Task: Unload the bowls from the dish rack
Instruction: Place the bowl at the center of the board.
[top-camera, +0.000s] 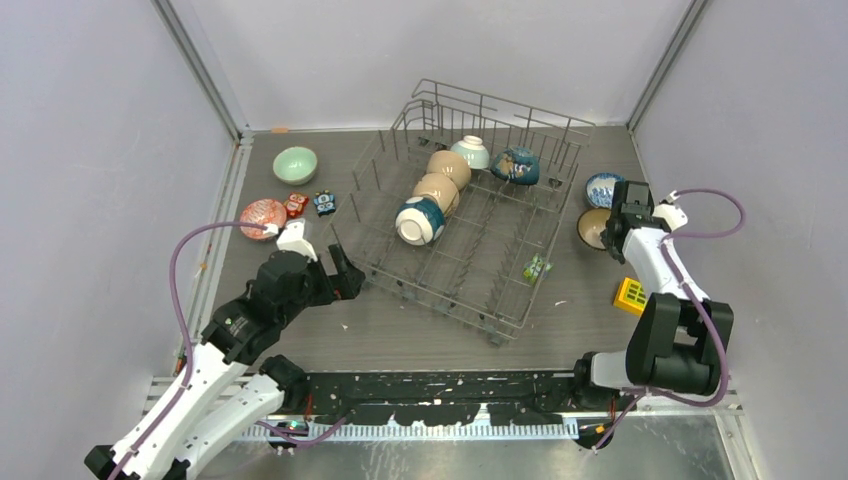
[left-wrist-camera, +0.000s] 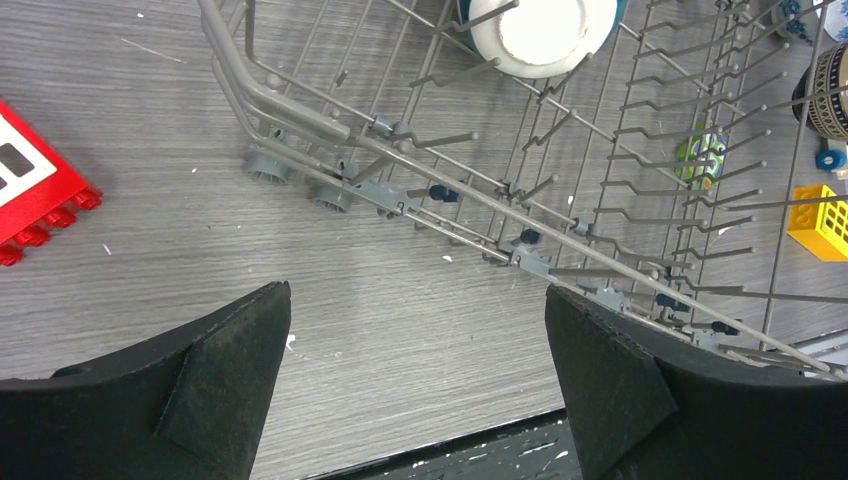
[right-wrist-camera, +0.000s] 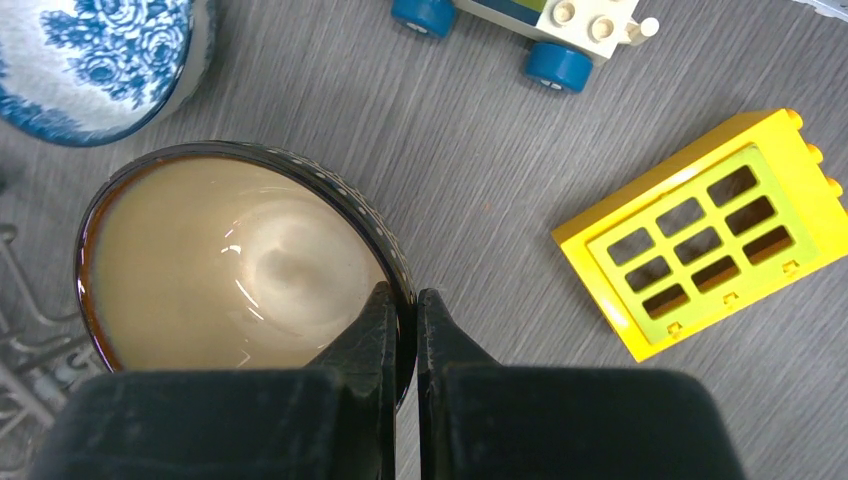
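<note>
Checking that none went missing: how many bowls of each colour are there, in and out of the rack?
Mint green: 1
Pink-red: 1
Tan: 2
White-teal: 2
Dark blue: 1
Blue-white patterned: 1
Dark brown: 1
Total: 9 bowls

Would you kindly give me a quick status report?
Left gripper jaws open beside dish rack. Right gripper jaws pinch brown bowl rim. Five bowls racked. No obstruction seen.
</note>
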